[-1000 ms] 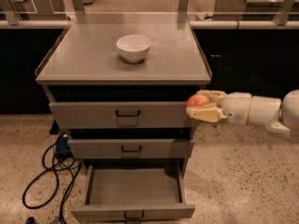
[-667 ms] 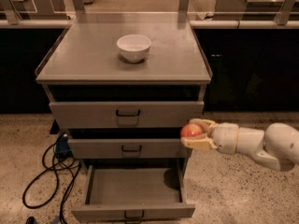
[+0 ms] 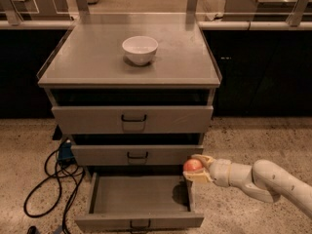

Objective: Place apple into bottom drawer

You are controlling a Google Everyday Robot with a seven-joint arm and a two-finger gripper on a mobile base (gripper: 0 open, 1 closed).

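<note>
The big grey cabinet (image 3: 87,65) has its bottom drawer (image 3: 136,199) pulled wide open. The robot's arm (image 3: 273,182) reaches in from the right, and its claw (image 3: 196,168) is closed around the apple (image 3: 191,165), just above the drawer's right edge near the back. I think this is the putting-in step: next the claw should slide left over the tray, dip down and let go.
</note>
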